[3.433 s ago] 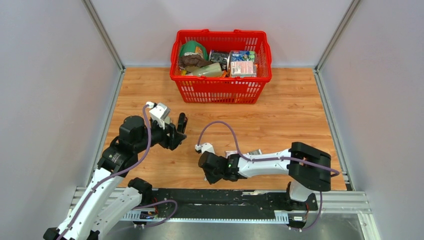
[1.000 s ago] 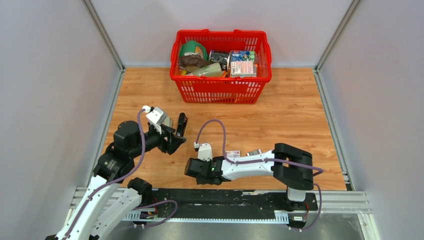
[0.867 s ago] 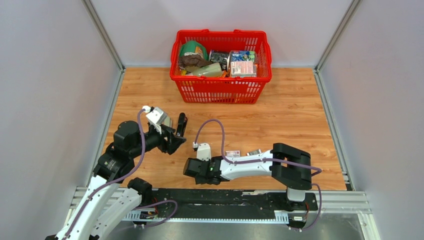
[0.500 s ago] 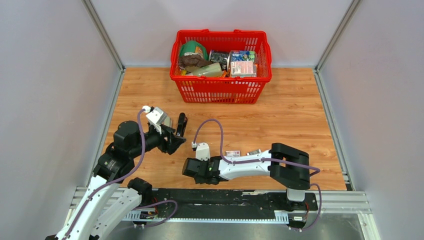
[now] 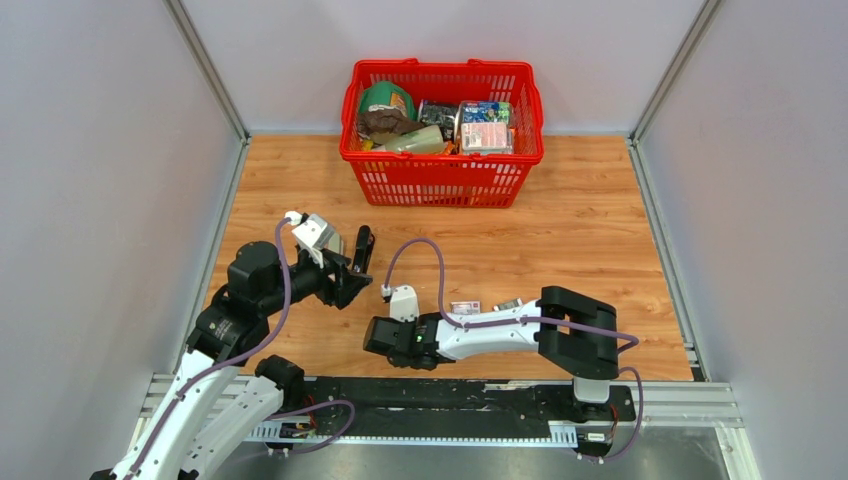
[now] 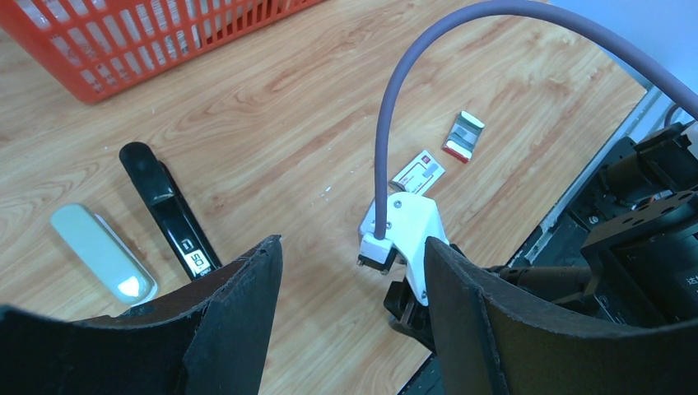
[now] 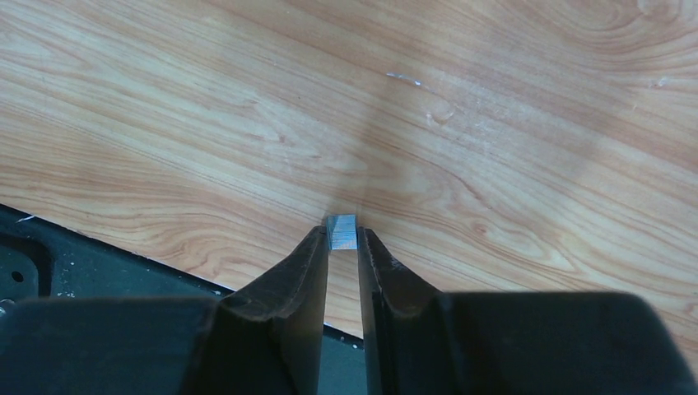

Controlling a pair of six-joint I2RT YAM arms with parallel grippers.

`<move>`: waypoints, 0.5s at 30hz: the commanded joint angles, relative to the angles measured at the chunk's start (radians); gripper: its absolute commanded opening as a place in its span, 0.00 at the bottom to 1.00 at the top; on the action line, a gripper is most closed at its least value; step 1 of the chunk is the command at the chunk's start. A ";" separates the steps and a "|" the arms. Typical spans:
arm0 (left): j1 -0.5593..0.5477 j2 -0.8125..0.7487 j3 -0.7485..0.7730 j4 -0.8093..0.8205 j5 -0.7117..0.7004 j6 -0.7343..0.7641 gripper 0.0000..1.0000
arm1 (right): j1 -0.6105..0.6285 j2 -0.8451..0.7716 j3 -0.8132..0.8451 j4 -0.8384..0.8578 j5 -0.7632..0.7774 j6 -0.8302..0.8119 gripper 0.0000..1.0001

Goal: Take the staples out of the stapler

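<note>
The stapler [image 6: 169, 210], slim and black, lies flat on the wood in the left wrist view, left of my left gripper [image 6: 352, 247], which hangs open and empty above the table. In the top view the stapler is visible beside the left gripper [image 5: 355, 268]. A small silvery block of staples [image 7: 342, 232] sits on the wood between the tips of my right gripper [image 7: 342, 237], whose jaws press it from both sides. The right gripper [image 5: 372, 335] is low at the table's near edge.
A pale grey oblong piece [image 6: 103, 263] lies beside the stapler. Two small printed boxes [image 5: 465, 307] [image 5: 508, 303] rest near the right forearm. A red basket [image 5: 441, 130] full of goods stands at the back. The black base rail [image 7: 99, 263] borders the near edge.
My right gripper slid a little left along the near edge and its jaws opened a little around the staples. The left arm has not moved.
</note>
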 commanded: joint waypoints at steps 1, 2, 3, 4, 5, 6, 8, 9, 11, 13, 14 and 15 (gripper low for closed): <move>-0.004 0.006 -0.001 0.028 0.010 0.000 0.71 | 0.003 0.037 0.001 -0.015 0.036 -0.004 0.22; -0.005 0.006 -0.004 0.029 0.010 0.000 0.71 | 0.004 0.035 -0.001 -0.015 0.038 -0.006 0.20; -0.004 0.006 -0.003 0.028 0.010 0.000 0.71 | 0.004 0.029 -0.002 -0.015 0.043 -0.007 0.18; -0.005 0.006 -0.001 0.028 0.009 0.000 0.71 | 0.004 0.025 -0.004 -0.018 0.046 -0.009 0.17; -0.004 0.004 -0.004 0.028 0.009 0.000 0.71 | 0.003 0.018 -0.007 -0.018 0.050 -0.010 0.16; -0.005 0.007 -0.004 0.028 0.006 0.003 0.71 | 0.004 0.009 -0.010 -0.021 0.055 -0.010 0.15; -0.004 0.007 -0.004 0.028 0.003 0.002 0.71 | 0.001 -0.015 -0.017 -0.024 0.073 -0.012 0.14; -0.005 0.009 -0.003 0.026 0.003 0.002 0.71 | 0.000 -0.031 -0.024 -0.027 0.078 -0.015 0.14; -0.005 0.010 -0.004 0.026 0.004 0.000 0.71 | -0.011 -0.069 -0.043 -0.036 0.090 -0.018 0.14; -0.004 0.012 -0.003 0.028 0.004 0.002 0.71 | -0.034 -0.119 -0.082 -0.036 0.098 -0.016 0.14; -0.005 0.012 -0.003 0.025 0.001 0.000 0.71 | -0.046 -0.148 -0.106 -0.036 0.099 -0.016 0.14; -0.005 0.014 -0.003 0.025 0.000 0.000 0.71 | -0.062 -0.176 -0.140 -0.036 0.101 -0.018 0.14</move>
